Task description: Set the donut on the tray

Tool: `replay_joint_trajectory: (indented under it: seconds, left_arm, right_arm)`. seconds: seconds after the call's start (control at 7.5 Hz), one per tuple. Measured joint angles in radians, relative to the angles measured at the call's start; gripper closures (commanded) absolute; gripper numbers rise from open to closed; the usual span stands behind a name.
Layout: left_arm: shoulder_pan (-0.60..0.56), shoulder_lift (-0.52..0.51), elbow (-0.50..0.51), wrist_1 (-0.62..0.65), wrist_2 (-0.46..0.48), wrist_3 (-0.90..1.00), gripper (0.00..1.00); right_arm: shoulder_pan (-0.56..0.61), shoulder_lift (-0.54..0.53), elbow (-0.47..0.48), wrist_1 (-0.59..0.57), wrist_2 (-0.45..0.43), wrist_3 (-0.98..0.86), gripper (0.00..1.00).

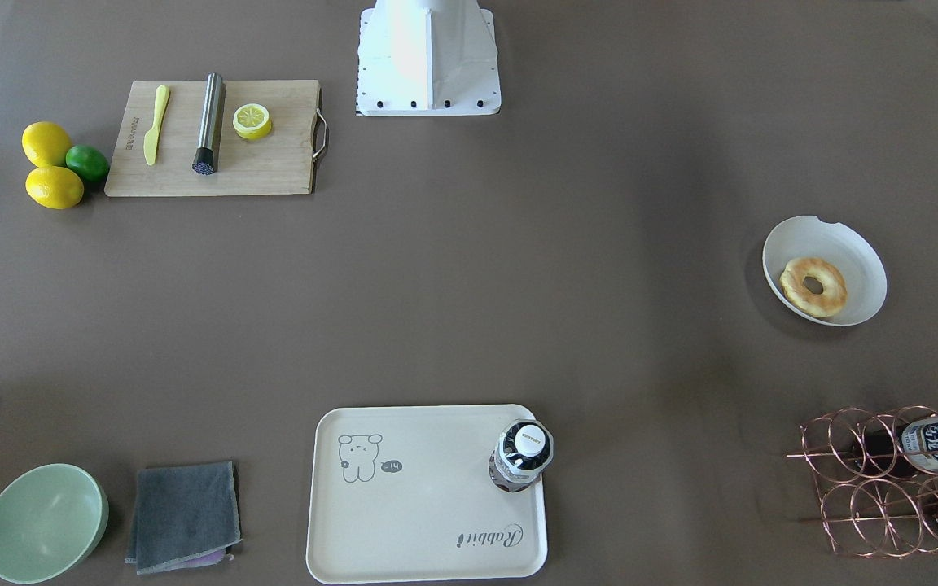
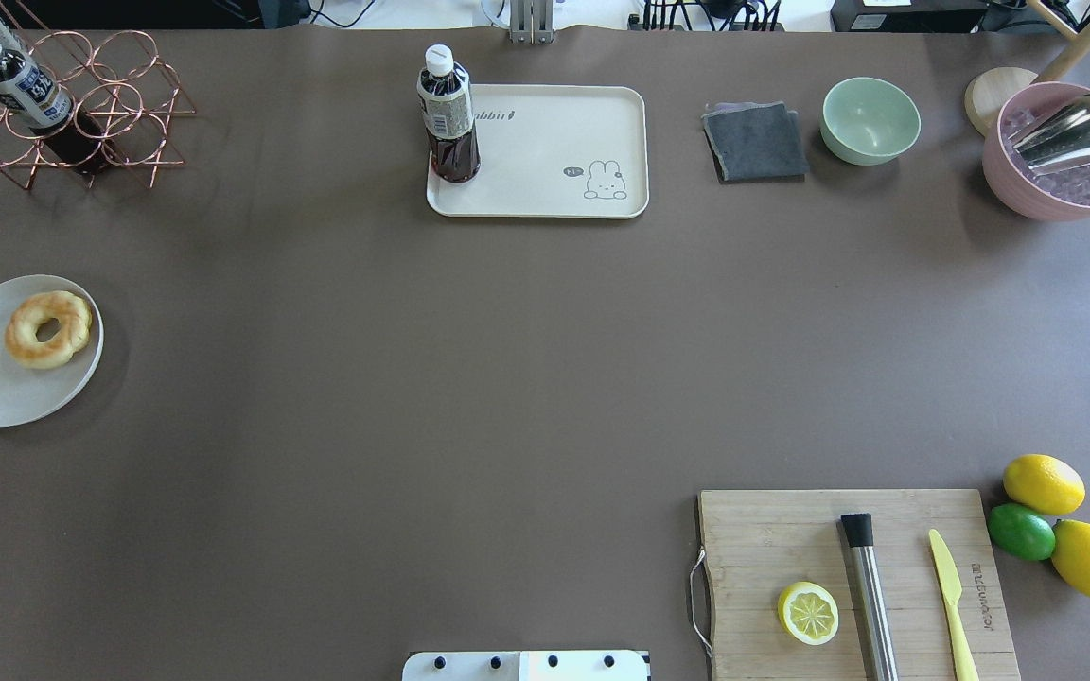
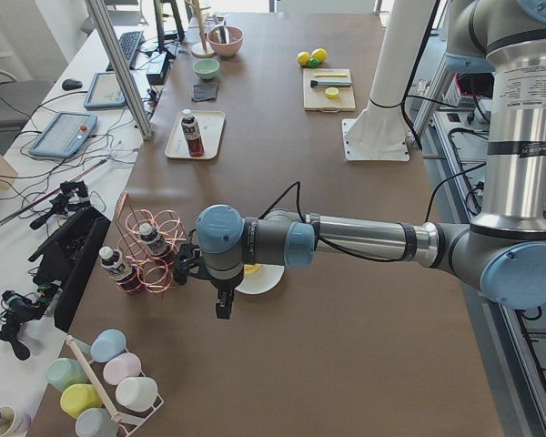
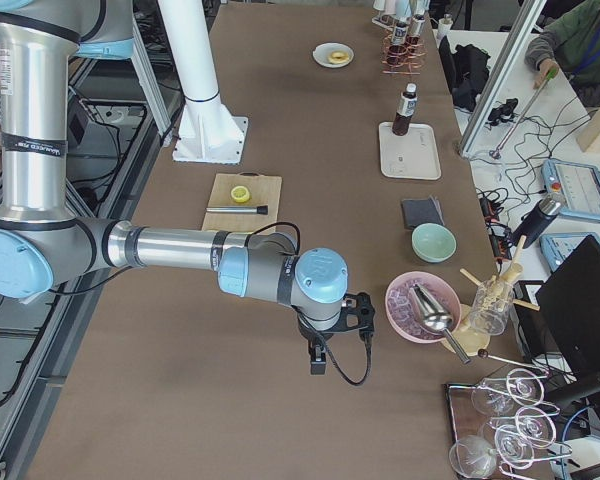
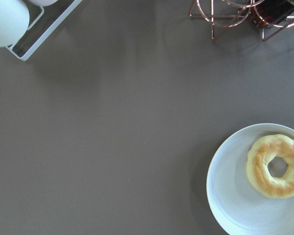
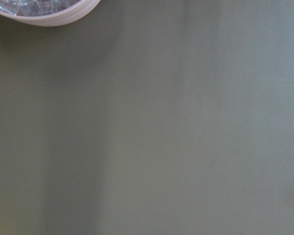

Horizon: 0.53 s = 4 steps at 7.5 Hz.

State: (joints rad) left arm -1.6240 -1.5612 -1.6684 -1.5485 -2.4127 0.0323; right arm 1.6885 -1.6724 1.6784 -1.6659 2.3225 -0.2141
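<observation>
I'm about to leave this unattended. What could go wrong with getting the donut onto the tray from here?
The donut sits off-centre near the rim of the white plate, so a grasp might shove or tip it. A bottle stands upright in one corner of the tray; a careless approach could topple it.

Soft, even daylight fills every view, and shadows are faint with blurred edges. Directly under the left gripper (image 3: 222, 308) the table (image 5: 112, 137) reads sharp. The plate (image 5: 230, 196) there casts a dim shadow on the side away from the donut (image 5: 276, 166), which shows no glare. Below the right gripper (image 4: 319, 362) the picture is dimmer and greenish, with vague vertical shadow bands, and the pink bowl (image 6: 63, 18) at its corner looks slightly soft. Far from both grippers, the robot base (image 1: 427, 49) is blown out white.
</observation>
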Motion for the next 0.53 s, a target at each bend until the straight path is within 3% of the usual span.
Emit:
replay_joint_trajectory:
  seconds: [0.27, 0.53]
  left_arm:
    - [0.000, 0.001, 0.028, -0.074, -0.016, 0.001, 0.01]
    - [0.000, 0.002, 0.033, -0.121, -0.101, 0.000, 0.03]
  right_arm:
    - [0.006, 0.002, 0.000, 0.001, 0.005, 0.000, 0.00]
    - [0.008, 0.002, 0.002, 0.002, 0.006, -0.001, 0.00]
